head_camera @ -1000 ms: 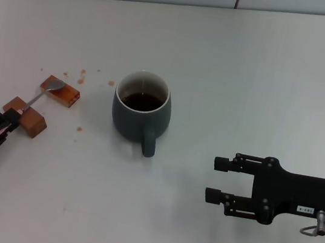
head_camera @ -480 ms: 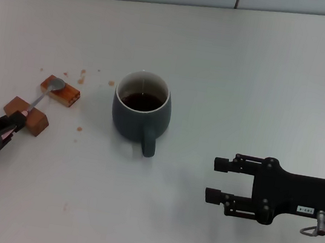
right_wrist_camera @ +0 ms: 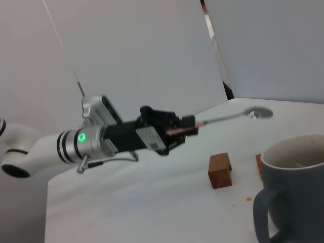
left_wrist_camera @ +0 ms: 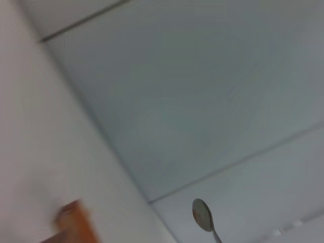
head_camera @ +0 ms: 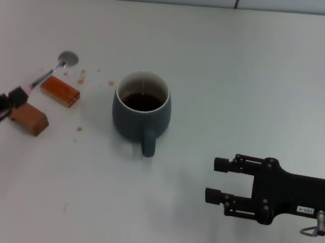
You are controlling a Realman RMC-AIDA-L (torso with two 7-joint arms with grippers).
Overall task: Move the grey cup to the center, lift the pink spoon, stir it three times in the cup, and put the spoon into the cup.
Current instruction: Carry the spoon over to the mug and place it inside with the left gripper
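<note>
The slim pink-handled metal spoon (head_camera: pixel 48 73) is hanging above the white table (head_camera: pixel 266 82), its silver bowl pointing away from the left gripper (head_camera: pixel 18 97), which is clamping its handle. Two brown rectangular blocks (head_camera: pixel 60 91) are lying just beneath it. The rounded dark grey ceramic cup (head_camera: pixel 140 113) of dark liquid is standing between both grippers. The right gripper (head_camera: pixel 220 180) is hovering spread wide apart, near the cup's handle.

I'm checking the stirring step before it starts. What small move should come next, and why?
Probably carry the pink spoon toward the grey cup: the left gripper holds it above the brown blocks, to the cup's left.
</note>
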